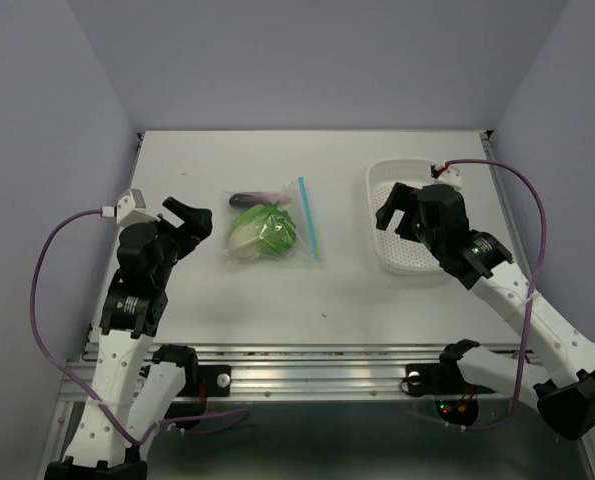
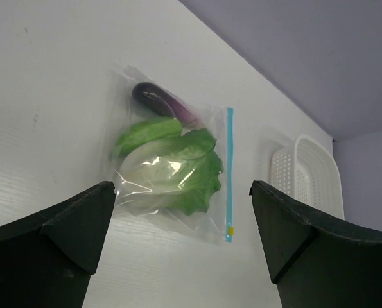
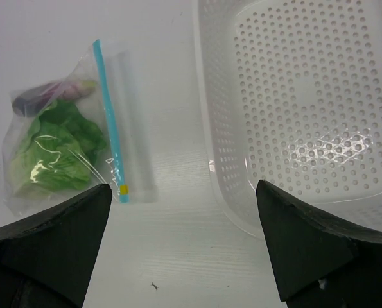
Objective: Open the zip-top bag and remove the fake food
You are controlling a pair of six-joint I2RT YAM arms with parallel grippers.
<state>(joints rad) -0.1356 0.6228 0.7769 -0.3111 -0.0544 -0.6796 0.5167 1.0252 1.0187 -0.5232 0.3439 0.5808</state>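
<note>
Two grippers, left gripper (image 1: 190, 221) and right gripper (image 1: 396, 208), hang spread and empty either side of the clear crinkly zip-top bag (image 1: 295, 250) mid-table, probably to tug it open; green-and-purple plastic fake food (image 1: 264, 230) inside.

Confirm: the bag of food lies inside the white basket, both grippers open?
No: the zip-top bag lies on the table beside the white basket, not inside it, as the top external view shows. The left gripper and right gripper are open.

Zip-top bag (image 1: 274, 230) flat, sealed; fake food (image 1: 262, 230) inside.
</note>
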